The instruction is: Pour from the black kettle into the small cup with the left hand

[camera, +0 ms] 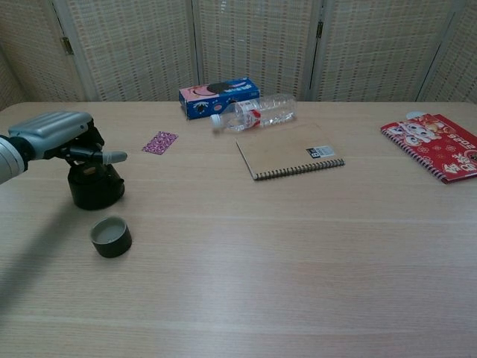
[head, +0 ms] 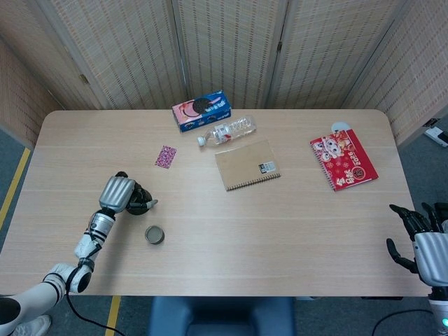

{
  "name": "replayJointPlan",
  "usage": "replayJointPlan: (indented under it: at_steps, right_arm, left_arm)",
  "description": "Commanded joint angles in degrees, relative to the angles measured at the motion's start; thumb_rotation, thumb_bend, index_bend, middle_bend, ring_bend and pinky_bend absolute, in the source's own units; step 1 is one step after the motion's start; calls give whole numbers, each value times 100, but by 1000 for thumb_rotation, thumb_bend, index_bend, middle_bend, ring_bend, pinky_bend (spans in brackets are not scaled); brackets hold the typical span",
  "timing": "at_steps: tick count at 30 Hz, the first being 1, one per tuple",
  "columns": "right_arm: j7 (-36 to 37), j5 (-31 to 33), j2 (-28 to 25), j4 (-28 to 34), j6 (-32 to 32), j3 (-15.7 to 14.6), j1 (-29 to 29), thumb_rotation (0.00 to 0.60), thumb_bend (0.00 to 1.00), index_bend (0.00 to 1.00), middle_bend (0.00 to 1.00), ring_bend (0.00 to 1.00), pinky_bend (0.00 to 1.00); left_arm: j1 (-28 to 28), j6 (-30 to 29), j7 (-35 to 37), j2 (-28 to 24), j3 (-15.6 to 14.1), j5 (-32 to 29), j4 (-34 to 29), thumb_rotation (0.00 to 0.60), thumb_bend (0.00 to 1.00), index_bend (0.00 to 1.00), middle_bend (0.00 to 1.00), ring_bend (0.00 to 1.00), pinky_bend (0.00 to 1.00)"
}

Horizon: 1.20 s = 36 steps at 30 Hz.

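Wooden table (camera: 298, 246) before woven screens | left hand (camera: 56, 134) sits atop the black kettle (camera: 95, 186), fingers apparently curled on its handle | small cup (camera: 111, 236) just beside, nearer the robot | right hand (head: 423, 241) idle, fingers spread, far off.

Left robot hand (camera: 59, 134) curled; right robot hand (head: 423, 238) splayed.

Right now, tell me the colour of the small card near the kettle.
The small card is pink-purple with a pattern; chest view shows it best.
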<state>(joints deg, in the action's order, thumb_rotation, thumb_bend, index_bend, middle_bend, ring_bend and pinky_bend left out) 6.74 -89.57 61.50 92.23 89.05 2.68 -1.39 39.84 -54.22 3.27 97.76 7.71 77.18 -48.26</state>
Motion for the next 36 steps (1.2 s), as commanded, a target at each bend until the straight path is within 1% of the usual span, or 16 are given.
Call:
replayJointPlan:
  at_steps: [1, 5, 6, 7, 9, 11, 14, 18, 19, 21, 24, 27, 28, 30, 33, 36]
  right_arm:
    - [8, -3, -5, -1, 8, -5, 8, 600, 450, 143, 260, 222, 47]
    - [29, -7, -7, -10, 36, -9, 26, 600, 449, 143, 261, 223, 47]
    - [34, -10, -7, -11, 43, -10, 30, 600, 450, 143, 261, 223, 47]
    - [35, -12, -8, -9, 47, -10, 32, 600, 450, 143, 261, 223, 47]
    - [32, -20, -11, -5, 60, -9, 36, 600, 451, 143, 261, 223, 47]
    - [36, -22, -18, 1, 62, -5, 34, 600, 450, 143, 261, 223, 47]
    - [39, -11, -48, 12, 35, 4, 19, 600, 450, 143, 261, 224, 47]
    - [-3, -18, -131, 46, -106, -39, -25, 600, 450, 143, 262, 223, 48]
    - [-4, -17, -143, 54, -128, -42, -34, 600, 450, 143, 262, 223, 49]
    - [38, -9, -168, 60, -178, -45, -57, 600, 450, 143, 262, 223, 50]
    - [54, 7, -198, 48, -280, -57, -100, 600, 449, 143, 263, 226, 51]
    - [-7, -23, -244, 58, -436, -102, -167, 600, 450, 143, 262, 228, 51]
    - [-4, -26, -260, 64, -484, -111, -190, 600, 450, 143, 262, 227, 51]
    - [53, -31, -290, 45, -589, -123, -246, 600, 450, 143, 261, 226, 51]
    - [242, -67, -284, -32, -716, -152, -320, 600, 449, 143, 235, 216, 51]
    - [315, -143, -237, -142, -775, -177, -381, 600, 449, 143, 185, 187, 51]
  left_arm:
    - [-20, 61, -159, -71, 28, -94, -159, 147, 148, 792, 800, 587, 179]
    - [-29, 96, -230, -112, 55, -157, -260, 145, 148, 746, 680, 475, 144]
    - [-31, 102, -225, -124, 67, -173, -291, 147, 148, 709, 636, 437, 135]
    - [-34, 114, -215, -135, 78, -191, -318, 147, 148, 690, 618, 420, 130]
    - [-41, 154, -170, -178, 124, -258, -415, 148, 148, 601, 542, 355, 116]
    - [-58, 150, -76, -233, 192, -325, -546, 147, 148, 536, 498, 323, 112]
    - [-123, -3, 42, -364, 338, -427, -805, 147, 149, 500, 489, 318, 113]
    - [-313, -408, -160, -658, 507, -584, -1286, 156, 149, 493, 489, 320, 114]
    - [-372, -474, -210, -753, 533, -638, -1445, 169, 149, 491, 489, 327, 114]
    - [-532, -609, -346, -1012, 584, -793, -1871, 243, 149, 481, 489, 346, 114]
    - [-781, -824, -640, -1422, 603, -1007, -2506, 388, 150, 470, 488, 348, 113]
    - [-1048, -1154, -901, -1769, 596, -1143, -3054, 561, 151, 446, 485, 344, 109]
    - [-1133, -1250, -947, -1856, 581, -1171, -3209, 583, 153, 441, 484, 343, 107]
    - [-1333, -1462, -1096, -2053, 493, -1194, -3547, 600, 171, 429, 484, 342, 106]
    - [-1629, -1808, -1250, -2284, 268, -1020, -3973, 600, 181, 422, 478, 339, 106]
    - [-1930, -2207, -1253, -2424, 66, -769, -4230, 600, 181, 420, 475, 337, 105]
